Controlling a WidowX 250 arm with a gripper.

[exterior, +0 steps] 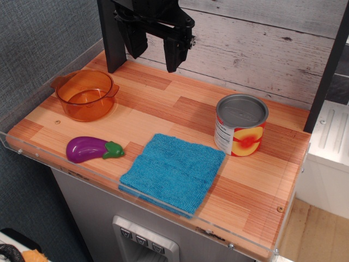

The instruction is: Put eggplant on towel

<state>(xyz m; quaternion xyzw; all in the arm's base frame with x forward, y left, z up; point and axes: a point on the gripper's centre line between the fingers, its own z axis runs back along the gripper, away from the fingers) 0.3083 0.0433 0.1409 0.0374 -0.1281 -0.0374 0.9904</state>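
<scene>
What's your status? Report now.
Gripper open, high at rear. Eggplant on table, left of towel. Path clear.

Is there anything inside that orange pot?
The orange pot looks empty: its see-through bottom shows only the wooden table beneath. The eggplant lies outside it, in front. Nothing seems hidden inside, though the near wall blurs the view slightly.

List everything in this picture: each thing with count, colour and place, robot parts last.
eggplant: one, purple with green stem cap, front left of the table, left of the towel, apart from it.
towel: one, blue, front centre, lying flat.
can: one, silver top, red and yellow label, upright, right side.
pot: one, orange see-through, back left.
table: one, wood-patterned, clear rim.
gripper: one, black, open, above the back edge, holding nothing.
</scene>
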